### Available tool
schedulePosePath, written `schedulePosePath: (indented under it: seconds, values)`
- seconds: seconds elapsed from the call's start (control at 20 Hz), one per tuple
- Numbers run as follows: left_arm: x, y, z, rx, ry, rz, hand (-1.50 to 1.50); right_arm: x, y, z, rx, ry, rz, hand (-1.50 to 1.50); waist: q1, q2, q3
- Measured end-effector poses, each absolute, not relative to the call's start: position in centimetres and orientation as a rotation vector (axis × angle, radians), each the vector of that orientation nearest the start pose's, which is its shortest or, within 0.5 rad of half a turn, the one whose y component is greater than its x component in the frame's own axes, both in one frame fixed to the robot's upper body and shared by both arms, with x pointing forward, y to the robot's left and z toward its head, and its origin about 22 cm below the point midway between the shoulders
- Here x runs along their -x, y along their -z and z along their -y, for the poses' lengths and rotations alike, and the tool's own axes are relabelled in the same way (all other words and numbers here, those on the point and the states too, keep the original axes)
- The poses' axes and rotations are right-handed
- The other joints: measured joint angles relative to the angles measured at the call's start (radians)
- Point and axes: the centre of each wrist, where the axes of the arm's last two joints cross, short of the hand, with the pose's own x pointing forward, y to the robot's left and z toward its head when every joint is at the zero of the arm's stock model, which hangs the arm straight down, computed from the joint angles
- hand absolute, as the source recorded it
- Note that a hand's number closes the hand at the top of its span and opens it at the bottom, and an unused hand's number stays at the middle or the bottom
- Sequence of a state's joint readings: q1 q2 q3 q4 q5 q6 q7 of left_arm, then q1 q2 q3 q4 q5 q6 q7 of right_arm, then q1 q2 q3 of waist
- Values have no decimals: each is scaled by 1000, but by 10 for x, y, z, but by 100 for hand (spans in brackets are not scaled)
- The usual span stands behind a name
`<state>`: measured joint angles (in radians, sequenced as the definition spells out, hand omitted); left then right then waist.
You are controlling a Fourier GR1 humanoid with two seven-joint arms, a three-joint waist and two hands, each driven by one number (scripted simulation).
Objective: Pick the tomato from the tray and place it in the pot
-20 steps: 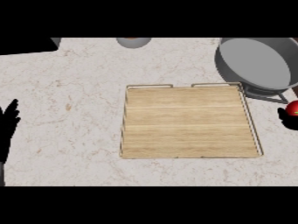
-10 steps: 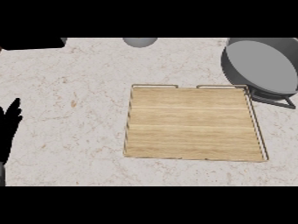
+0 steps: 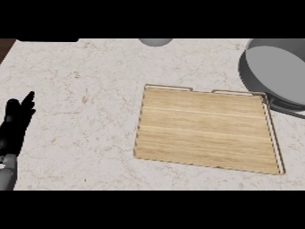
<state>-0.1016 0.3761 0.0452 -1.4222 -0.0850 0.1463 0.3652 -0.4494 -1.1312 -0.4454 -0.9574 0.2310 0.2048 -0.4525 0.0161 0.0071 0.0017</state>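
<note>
One pale marbled bench (image 3: pixel 82 80) fills your view. On it lies the wooden tray (image 3: pixel 207 134), its boards bare, with a thin metal rim. Just past its far right corner sits the grey pot (image 3: pixel 283 71), cut by the right edge; you can see only a plain grey inside. A small grey rounded thing (image 3: pixel 156 42) shows at the far edge. Your left hand (image 3: pixel 13 129) rests at the left edge, fingers straight and close together, pointing up, touching nothing. You cannot see the tomato anywhere, nor your right hand, so its place cannot be told.
</note>
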Motion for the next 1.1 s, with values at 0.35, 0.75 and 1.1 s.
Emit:
schedulePosePath:
  seconds: [0.35, 0.75, 1.1]
  values:
    - [-277, -32, -323, -504, 135, 1181, 0, -301, -288, 528, 1078, -684, 1654, 150, 25, 3, -1]
    - [-274, -33, -320, -502, 134, 1178, 0, -356, -248, 491, 964, -786, 1551, 150, 27, 3, -1]
    - [-271, -32, -319, -500, 139, 1180, 0, -381, -204, 476, 804, -752, 1439, -150, 30, 6, 0]
